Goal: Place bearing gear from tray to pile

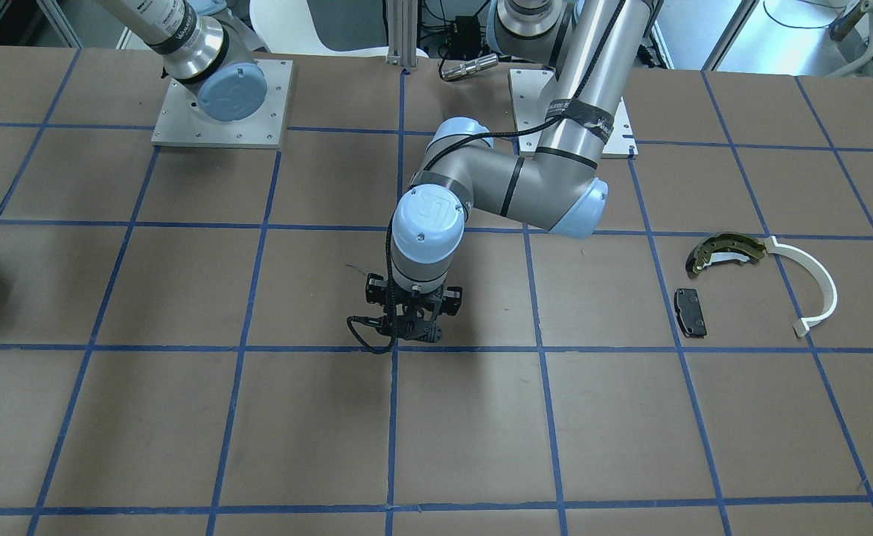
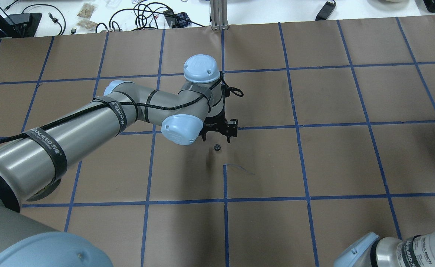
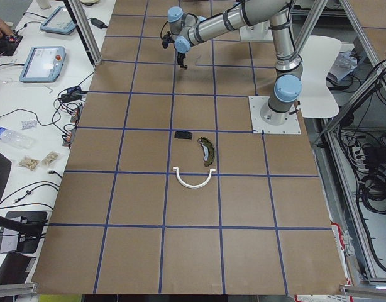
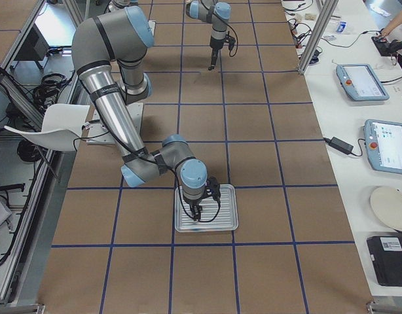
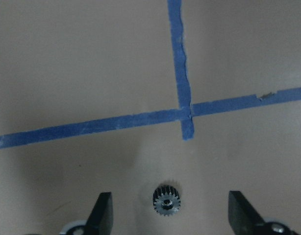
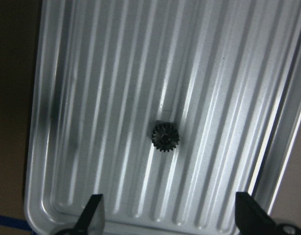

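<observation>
The left pincer [image 2: 216, 137] is wide, above gear [image 5: 166, 199] on counter [image 2: 313, 167], w/o touching. The right pincer [image 6: 168, 197] is wide too, above 2nd gear [image 6: 165, 136] in tray [image 6: 91, 98] middle.

brown table [image 2: 313, 167] w/ blue tape grid: tray [image 4: 224, 201], small gear [image 2: 216, 147], brake shoe [image 1: 723, 249], black pad [image 1: 691, 311], white half-ring [image 1: 829, 290]

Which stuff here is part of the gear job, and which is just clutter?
Job: gear in the tray; second gear on the table.
Clutter: brake shoe; black pad; white half-ring; tablets; water bottle; chair; plate.
</observation>
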